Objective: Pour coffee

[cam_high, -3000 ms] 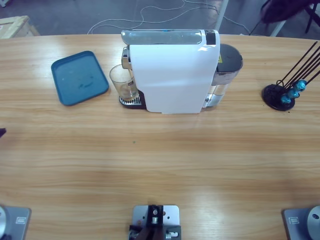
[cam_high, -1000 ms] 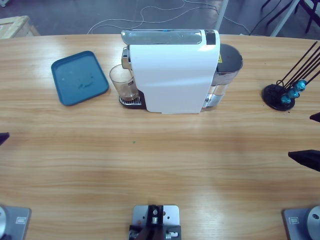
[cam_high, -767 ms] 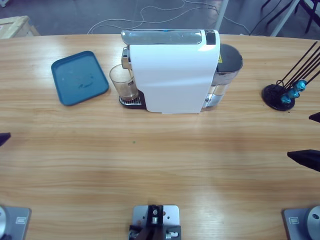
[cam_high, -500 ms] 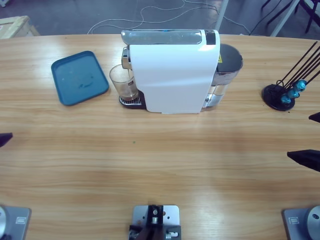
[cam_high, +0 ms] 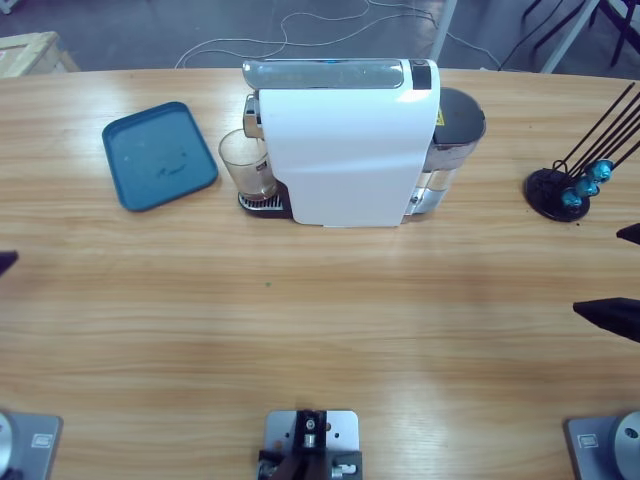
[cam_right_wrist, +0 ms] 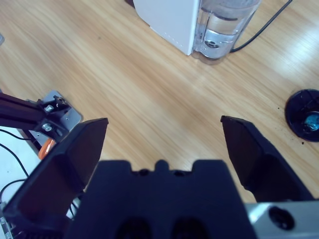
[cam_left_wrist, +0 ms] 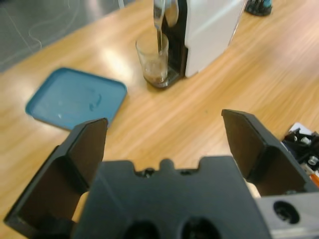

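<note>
A white coffee machine [cam_high: 345, 150] stands at the table's far middle. A clear glass [cam_high: 245, 165] sits under its spout on the drip grate. The glass [cam_left_wrist: 152, 59] looks empty. My left gripper [cam_left_wrist: 164, 119] is open and empty, well back from the glass; in the high view only a black tip [cam_high: 5, 262] shows at the left edge. My right gripper [cam_right_wrist: 164, 122] is open and empty, near the right edge [cam_high: 620, 275], facing the machine's water tank [cam_right_wrist: 224, 25].
A blue tray [cam_high: 160, 155] lies left of the glass. A black capsule holder [cam_high: 560, 192] with blue capsules and thin rods stands at the far right. The machine's cable runs off behind the tank. A wooden crate [cam_high: 30, 50] sits beyond the far left edge.
The right gripper's tips came in at the right edge since three seconds ago, then held still. The left tip shifted slightly at the left edge. The glass looks unchanged.
</note>
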